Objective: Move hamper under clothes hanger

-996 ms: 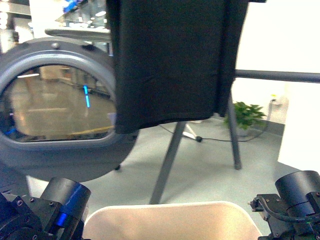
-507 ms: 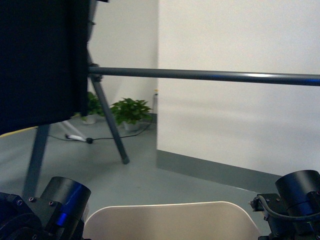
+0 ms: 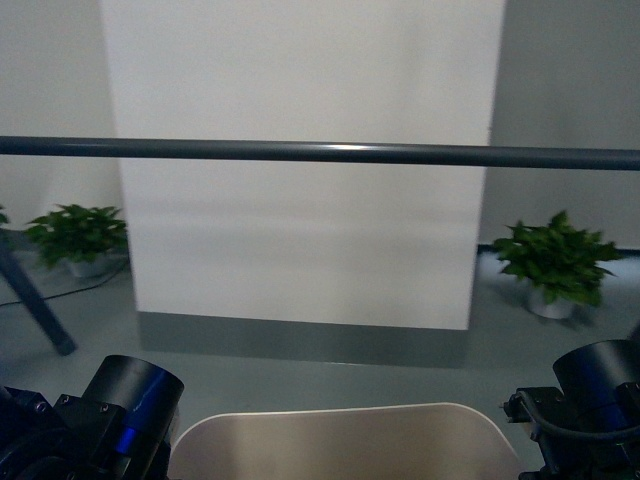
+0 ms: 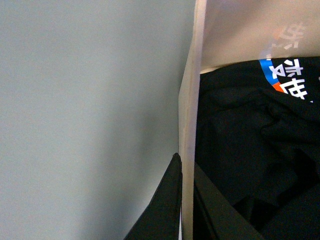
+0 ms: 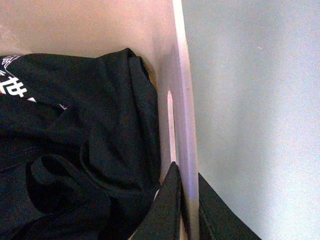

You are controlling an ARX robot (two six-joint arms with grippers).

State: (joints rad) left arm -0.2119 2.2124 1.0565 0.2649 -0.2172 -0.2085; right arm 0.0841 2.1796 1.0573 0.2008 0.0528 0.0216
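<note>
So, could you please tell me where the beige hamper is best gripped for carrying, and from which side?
Grip the hamper by its thin upright side walls, from above, one arm per side. The rolled rim looks narrow enough to straddle, as the left gripper and right gripper do now, jaws inside and outside, the right one beside the oval handle slot.

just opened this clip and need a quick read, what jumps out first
A long dark bar of the clothes hanger spans the front view, above the beige hamper rim at the bottom edge. In the wrist views, the left gripper and right gripper each pinch a hamper wall, with black clothes piled inside.
</note>
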